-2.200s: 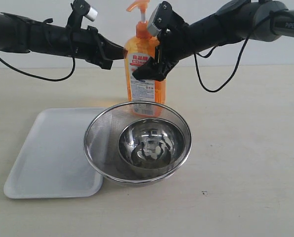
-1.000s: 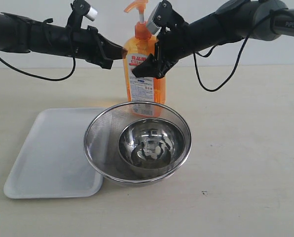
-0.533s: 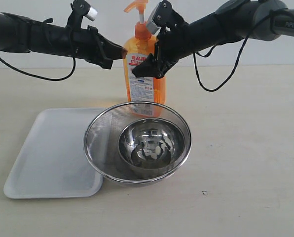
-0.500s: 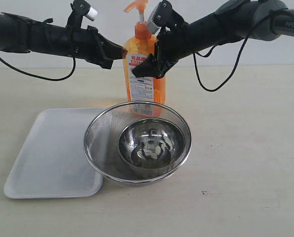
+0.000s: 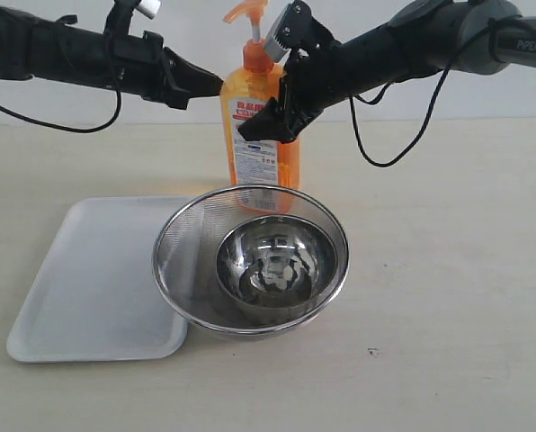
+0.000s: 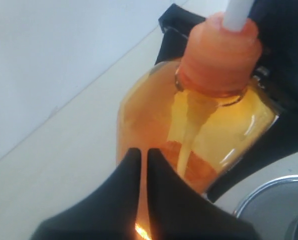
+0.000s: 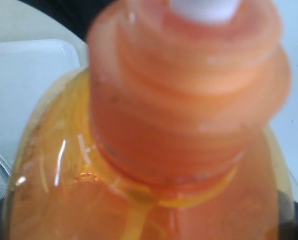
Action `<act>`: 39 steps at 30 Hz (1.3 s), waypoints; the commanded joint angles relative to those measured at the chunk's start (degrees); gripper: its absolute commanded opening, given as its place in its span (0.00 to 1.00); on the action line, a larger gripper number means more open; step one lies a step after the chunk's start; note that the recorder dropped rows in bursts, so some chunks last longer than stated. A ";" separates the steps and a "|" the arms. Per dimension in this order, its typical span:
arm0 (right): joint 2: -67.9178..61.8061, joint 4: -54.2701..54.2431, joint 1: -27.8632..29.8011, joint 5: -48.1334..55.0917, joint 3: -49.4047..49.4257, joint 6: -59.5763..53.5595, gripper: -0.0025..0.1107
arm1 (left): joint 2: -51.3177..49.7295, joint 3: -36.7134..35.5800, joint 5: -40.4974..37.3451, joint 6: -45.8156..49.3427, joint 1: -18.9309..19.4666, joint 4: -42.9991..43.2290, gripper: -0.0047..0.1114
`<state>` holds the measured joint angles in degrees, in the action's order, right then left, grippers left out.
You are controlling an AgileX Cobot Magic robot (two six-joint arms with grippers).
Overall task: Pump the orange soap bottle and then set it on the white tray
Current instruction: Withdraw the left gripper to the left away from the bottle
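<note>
**A:** What was at the far left?

**B:** The white tray (image 5: 88, 288) lay flat on the table (image 5: 448, 270). At three o'clock from it sat the mesh strainer (image 5: 183, 243), and its rim covered the tray's right edge in the exterior view. A smaller steel bowl (image 5: 241, 256) sat inside the strainer.

**A:** And the left gripper (image 5: 212, 85)?

**B:** It hung above the tray's far side, and its tip was just beside the shoulder of the orange soap bottle (image 5: 261, 166), at nine o'clock from the bottle. In the left wrist view its two black fingers (image 6: 109, 195) were pressed almost together, with only a thin slit between them and nothing inside. I could not tell if the tips touched the plastic.

**A:** Where was the bottle itself?

**B:** At twelve o'clock from the strainer, upright, and away from the tray. The strainer hid its base, so I could not tell if it rested on the table. The pump head (image 5: 248, 11) stood up on the white stem (image 5: 259, 29).

**A:** And the right gripper (image 5: 266, 121)?

**B:** It came in from two o'clock and clasped the bottle's upper body. One finger lay across the top of the label (image 5: 254, 153), and the other was behind the bottle.
</note>
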<state>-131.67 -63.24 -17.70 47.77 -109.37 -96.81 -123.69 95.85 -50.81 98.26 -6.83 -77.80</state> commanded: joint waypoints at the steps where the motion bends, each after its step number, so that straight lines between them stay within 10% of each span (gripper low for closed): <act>1: -0.19 1.59 -0.53 -0.38 0.00 -0.70 0.02 | 2.85 0.50 -1.57 -4.53 0.54 5.99 0.08; 39: -0.19 2.32 -0.53 -1.33 0.00 1.23 0.02 | 23.83 -21.84 11.58 -14.66 6.28 17.30 0.08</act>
<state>-131.67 -62.89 -17.95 47.27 -109.49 -95.05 -102.20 76.01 -40.80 83.21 -0.64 -60.28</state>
